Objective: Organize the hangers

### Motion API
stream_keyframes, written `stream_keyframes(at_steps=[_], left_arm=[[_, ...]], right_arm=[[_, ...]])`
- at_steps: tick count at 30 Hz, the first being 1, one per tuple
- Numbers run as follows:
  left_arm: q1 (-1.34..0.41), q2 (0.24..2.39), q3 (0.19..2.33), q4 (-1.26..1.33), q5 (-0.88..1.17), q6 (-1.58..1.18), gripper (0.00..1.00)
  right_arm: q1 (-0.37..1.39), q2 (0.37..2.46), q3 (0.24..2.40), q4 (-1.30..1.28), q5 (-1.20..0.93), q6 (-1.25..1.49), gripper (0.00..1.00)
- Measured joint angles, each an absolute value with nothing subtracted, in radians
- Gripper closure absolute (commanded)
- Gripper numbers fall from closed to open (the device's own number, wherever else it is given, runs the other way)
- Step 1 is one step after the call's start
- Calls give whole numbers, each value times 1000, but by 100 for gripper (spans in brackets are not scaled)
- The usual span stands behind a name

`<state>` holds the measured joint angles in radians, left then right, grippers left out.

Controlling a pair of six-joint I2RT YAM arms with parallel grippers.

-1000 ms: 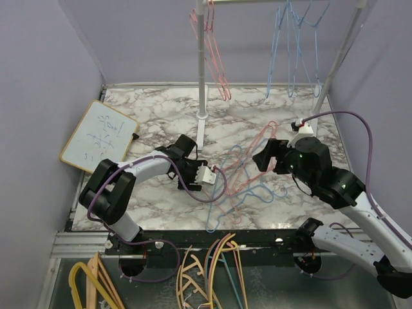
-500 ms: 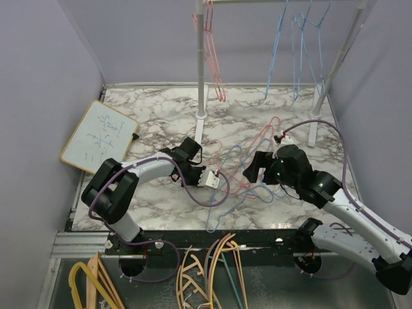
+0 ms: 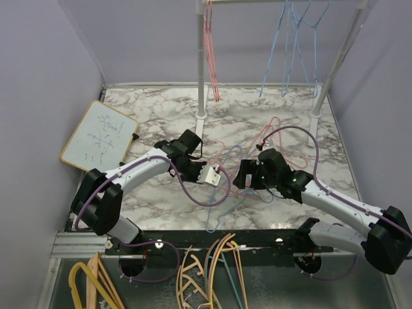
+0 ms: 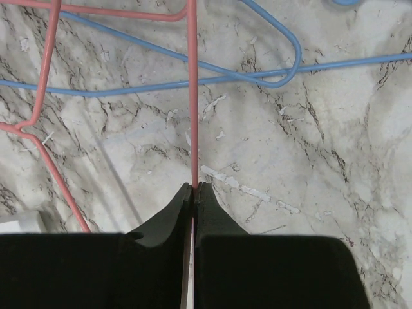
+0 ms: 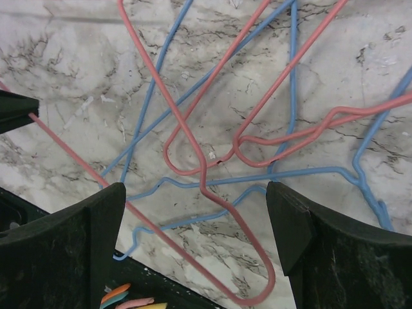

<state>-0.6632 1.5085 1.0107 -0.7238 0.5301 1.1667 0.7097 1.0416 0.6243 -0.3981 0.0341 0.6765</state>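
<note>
Wht/grey marbled table, pink-red hangers, lt blue hangers, lilac walls, wht rack pole

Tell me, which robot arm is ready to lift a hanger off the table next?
Left, probably. The left gripper is shut on a thin pinkish-red wire hanger, so it could lift right away. The right gripper hangs open above the tangled red and blue wire hangers, holding nothing.
</note>
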Motion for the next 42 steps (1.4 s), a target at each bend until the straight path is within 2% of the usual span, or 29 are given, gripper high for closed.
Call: stream_keyframes(at_steps=[5, 8, 12, 15, 16, 25, 26, 28, 30, 33, 34, 36, 42], left_arm=[[-670, 1490, 1029, -760, 530, 1155, 100], [-676, 1490, 1030, -780, 530, 1144, 100], [-678, 1486, 1040, -794, 530, 1131, 100], [-678, 1478, 1040, -794, 530, 1123, 100], [-678, 1475, 1040, -794, 530, 1119, 100], [-675, 1473, 1040, -806, 500, 1089, 99], [-675, 1473, 1040, -804, 499, 1080, 95], [-677, 1473, 1040, -800, 496, 1066, 80], [-678, 1473, 1048, -794, 496, 1041, 70], [-688, 1473, 1091, -779, 496, 988, 60], [-690, 1473, 1114, -772, 496, 968, 54], [-695, 1472, 1161, -764, 496, 925, 50], [-696, 1460, 1320, -788, 487, 818, 49]], right_arm=[[710, 1153, 593, -308, -16, 676, 9], [710, 1202, 587, -268, -39, 677, 18], [710, 1239, 586, -212, -81, 680, 48], [710, 1256, 586, -167, -123, 685, 87], [710, 1257, 586, -157, -131, 688, 97], [706, 1177, 571, -172, -147, 677, 99], [705, 1149, 571, -174, -145, 677, 99], [705, 1108, 571, -178, -142, 679, 99], [706, 1053, 571, -192, -139, 685, 99], [707, 975, 589, -228, -125, 688, 99], [708, 949, 601, -247, -116, 684, 99], [708, 907, 643, -296, -91, 674, 99], [708, 859, 801, -479, -2, 620, 99]])
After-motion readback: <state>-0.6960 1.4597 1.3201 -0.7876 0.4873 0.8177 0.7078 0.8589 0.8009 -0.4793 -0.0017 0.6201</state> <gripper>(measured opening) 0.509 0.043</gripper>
